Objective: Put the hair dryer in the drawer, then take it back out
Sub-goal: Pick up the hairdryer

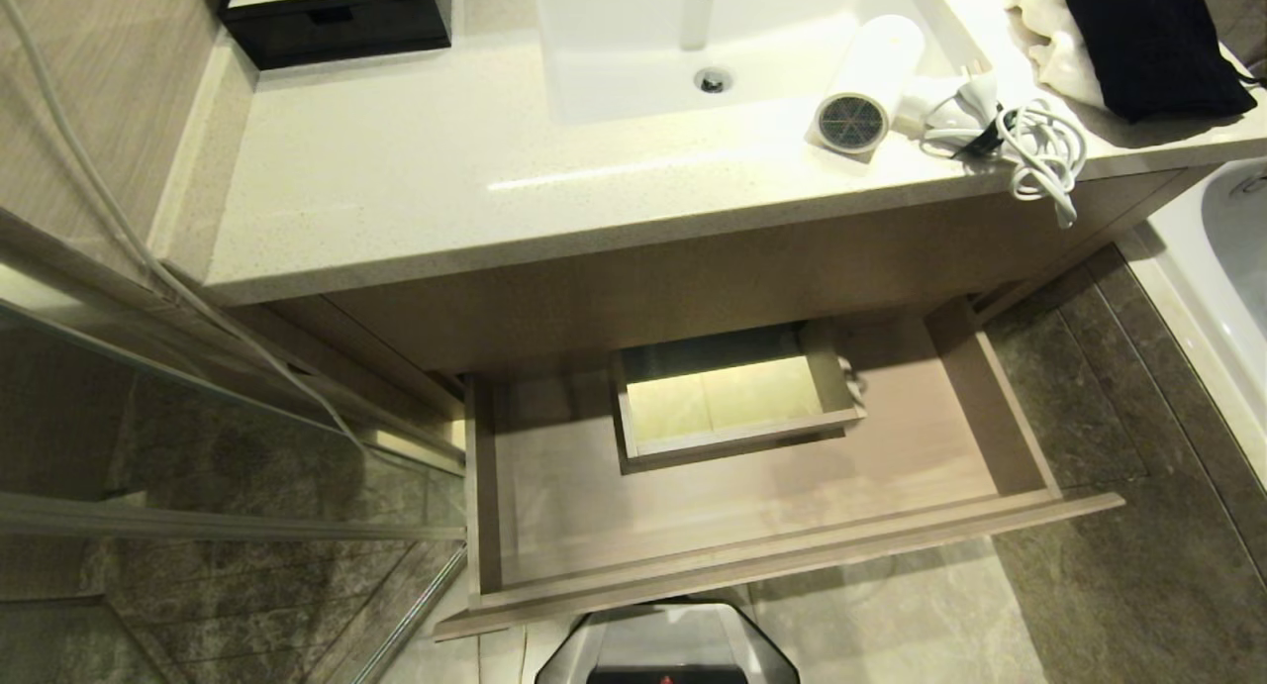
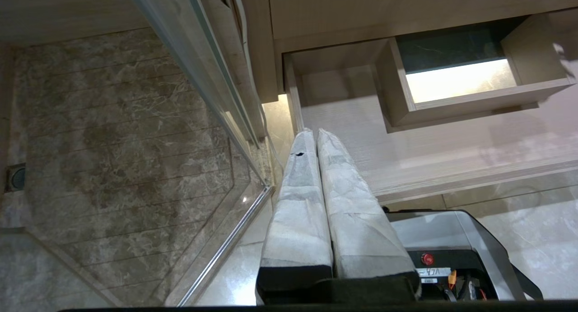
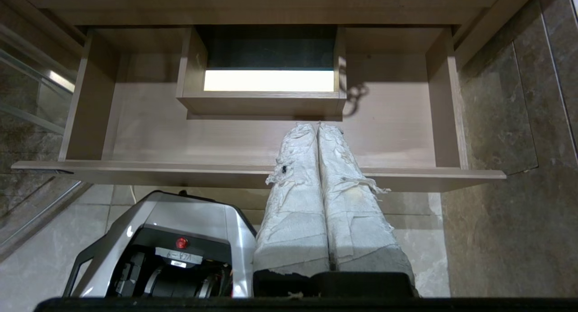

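Observation:
The white hair dryer (image 1: 871,80) lies on the vanity countertop (image 1: 416,169) by the sink's right edge, its grey grille facing forward and its bundled white cord (image 1: 1039,149) hanging over the counter edge. Below, the light-brown drawer (image 1: 762,555) stands pulled out with nothing lying in it, its boxed cutout (image 1: 732,392) at mid-back. Neither arm shows in the head view. My left gripper (image 2: 314,132) hangs shut over the drawer's left front corner (image 2: 295,122). My right gripper (image 3: 317,126) hangs shut above the drawer (image 3: 253,172), holding nothing.
A white sink (image 1: 713,31) is set in the counter, a black box (image 1: 337,16) at its back left, and black and white cloths (image 1: 1138,41) at the right. A glass shower panel (image 1: 198,446) stands left, a bathtub rim (image 1: 1218,268) right. My base (image 1: 668,649) sits before the drawer.

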